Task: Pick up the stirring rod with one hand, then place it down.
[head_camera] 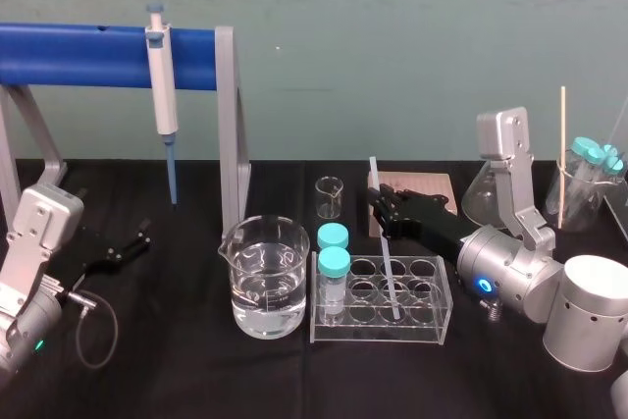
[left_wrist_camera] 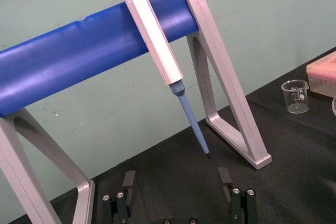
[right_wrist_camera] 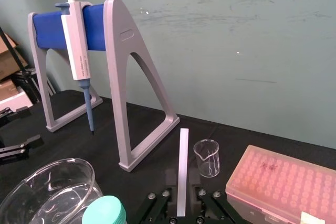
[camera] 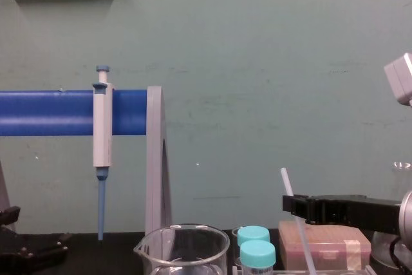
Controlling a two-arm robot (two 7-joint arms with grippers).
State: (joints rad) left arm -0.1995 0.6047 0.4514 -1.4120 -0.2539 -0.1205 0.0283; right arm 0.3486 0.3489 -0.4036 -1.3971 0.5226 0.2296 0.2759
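The stirring rod (head_camera: 386, 247) is a thin white translucent strip that leans in the clear tube rack (head_camera: 433, 327), its top tilted toward the back. My right gripper (head_camera: 379, 205) reaches in from the right and is closing around the rod's upper part. In the right wrist view the rod (right_wrist_camera: 182, 171) runs up between the two black fingers (right_wrist_camera: 170, 178), which are closing in on both sides. From the chest, the rod (camera: 289, 190) pokes up just beside the black gripper (camera: 290, 205). My left gripper (head_camera: 126, 246) rests open on the black table at the left, nothing in it (left_wrist_camera: 177, 181).
A beaker of water (head_camera: 263, 277) stands left of the rack, and two teal-capped vials (head_camera: 334, 264) are at the rack's left end. Behind are a small empty beaker (head_camera: 330, 197), a pink tip box (right_wrist_camera: 278, 182) and a flask (head_camera: 481, 198). The pipette (head_camera: 162, 85) hangs on the blue stand (head_camera: 88, 54).
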